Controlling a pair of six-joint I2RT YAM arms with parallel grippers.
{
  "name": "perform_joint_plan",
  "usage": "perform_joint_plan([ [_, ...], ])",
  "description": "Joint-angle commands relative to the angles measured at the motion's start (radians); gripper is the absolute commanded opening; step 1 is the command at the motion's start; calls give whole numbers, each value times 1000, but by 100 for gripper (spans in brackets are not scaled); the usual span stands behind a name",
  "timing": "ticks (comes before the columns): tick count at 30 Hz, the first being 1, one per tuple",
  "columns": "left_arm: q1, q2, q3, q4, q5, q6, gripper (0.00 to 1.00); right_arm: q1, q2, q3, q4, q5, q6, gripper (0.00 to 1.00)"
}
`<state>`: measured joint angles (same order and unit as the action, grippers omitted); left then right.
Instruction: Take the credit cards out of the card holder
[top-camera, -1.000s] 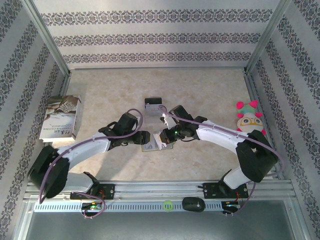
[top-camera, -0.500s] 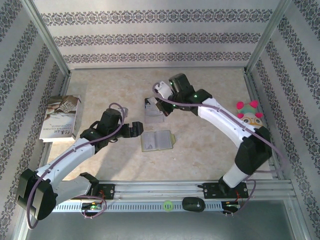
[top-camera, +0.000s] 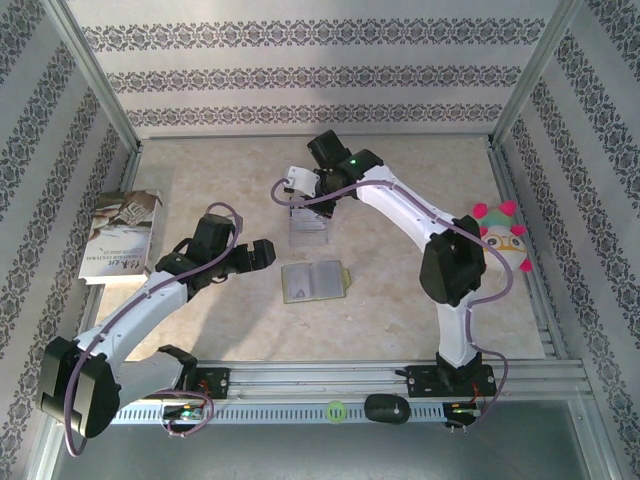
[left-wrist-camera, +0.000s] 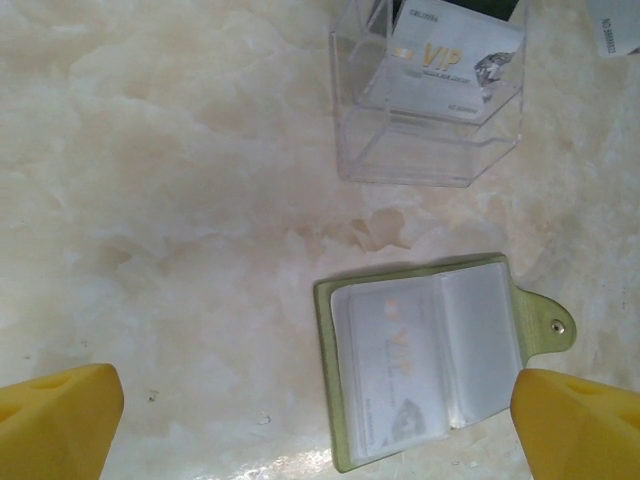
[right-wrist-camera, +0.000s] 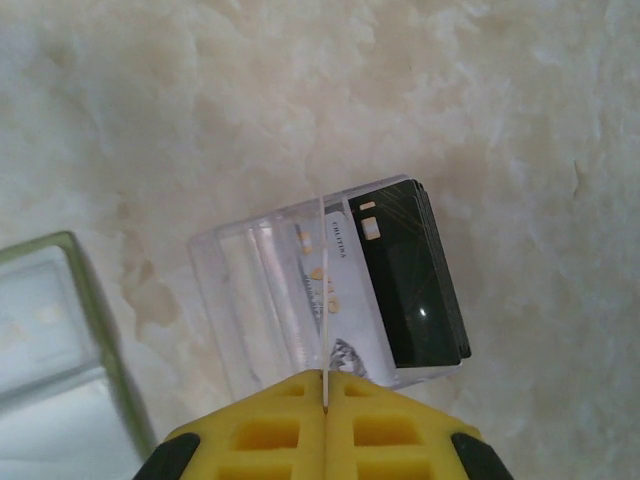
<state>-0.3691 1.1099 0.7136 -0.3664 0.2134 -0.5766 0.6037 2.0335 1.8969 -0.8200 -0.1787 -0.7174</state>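
Several credit cards (left-wrist-camera: 440, 55) sit in the clear box (top-camera: 308, 228) mid-table, the right pincer (right-wrist-camera: 325, 385) clamps another credit card (right-wrist-camera: 322, 260) edge-on above it, and the left pincer (top-camera: 262, 255) gapes wide beside the open card holder (top-camera: 314, 281) toward the near edge, one VIP card (left-wrist-camera: 390, 375) left pocketed!

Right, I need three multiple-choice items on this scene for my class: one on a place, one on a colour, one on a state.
1. Where is the card holder? A flat on the table, on the near side of the clear box; B inside that box; C on a chair.
2. What colour is its cover? A red; B black; C olive green.
3. How do the left fingers stand? A shut, empty; B wide open; C shut on the card holder.
Answers: 1 A, the top view shows it on bare table. 2 C, its green rim shows. 3 B, they sit far apart with nothing between.
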Motion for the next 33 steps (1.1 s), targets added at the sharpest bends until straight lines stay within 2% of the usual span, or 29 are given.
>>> perform_joint_plan([
  [1,22,29,39,-39,18,9,100,-9,55,71,-64,41,-112,0],
  [13,45,73,43,-35,30,17,100,-10,170,146,-90,53,-172,0],
  [33,53,82,44,-34,37,22,100,-18,217,159,-99,13,-178,0],
])
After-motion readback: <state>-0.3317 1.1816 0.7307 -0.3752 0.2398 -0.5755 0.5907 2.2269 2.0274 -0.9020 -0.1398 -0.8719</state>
